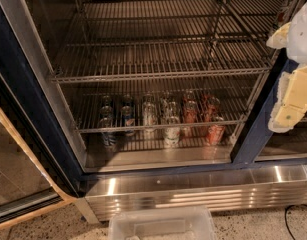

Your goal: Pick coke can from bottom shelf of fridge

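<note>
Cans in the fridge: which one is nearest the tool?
The red coke can at the front row's right end; the others stand further left or behind. The tool hangs outside, on the right.

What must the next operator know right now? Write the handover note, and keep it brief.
The gripper is at the right edge of view, in front of the fridge by its blue post. Nothing is seen in it, and it is well clear of the cans.
The coke can stands upright at the right end of the row on the bottom shelf, with other cans to its left.
Done: the fridge stands open; nothing has been grasped.
Left: reach in, grasp the coke can, lift it out.
</note>
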Controlling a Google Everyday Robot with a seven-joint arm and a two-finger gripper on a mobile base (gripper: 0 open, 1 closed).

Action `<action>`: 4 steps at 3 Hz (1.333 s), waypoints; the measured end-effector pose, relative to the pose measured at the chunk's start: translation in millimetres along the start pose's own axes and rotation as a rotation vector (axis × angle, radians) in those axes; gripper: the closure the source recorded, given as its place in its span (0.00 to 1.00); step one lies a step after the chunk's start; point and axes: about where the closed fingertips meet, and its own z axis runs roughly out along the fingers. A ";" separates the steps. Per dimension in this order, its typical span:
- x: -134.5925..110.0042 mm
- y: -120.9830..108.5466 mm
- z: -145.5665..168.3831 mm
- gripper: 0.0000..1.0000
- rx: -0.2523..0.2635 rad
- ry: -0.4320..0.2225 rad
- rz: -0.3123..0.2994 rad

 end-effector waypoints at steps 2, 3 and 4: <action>1.8 1.6 6.4 0.00 0.017 -0.033 0.029; 6.7 13.9 27.6 0.00 0.030 -0.128 0.066; 0.5 21.8 57.8 0.00 0.056 -0.245 0.116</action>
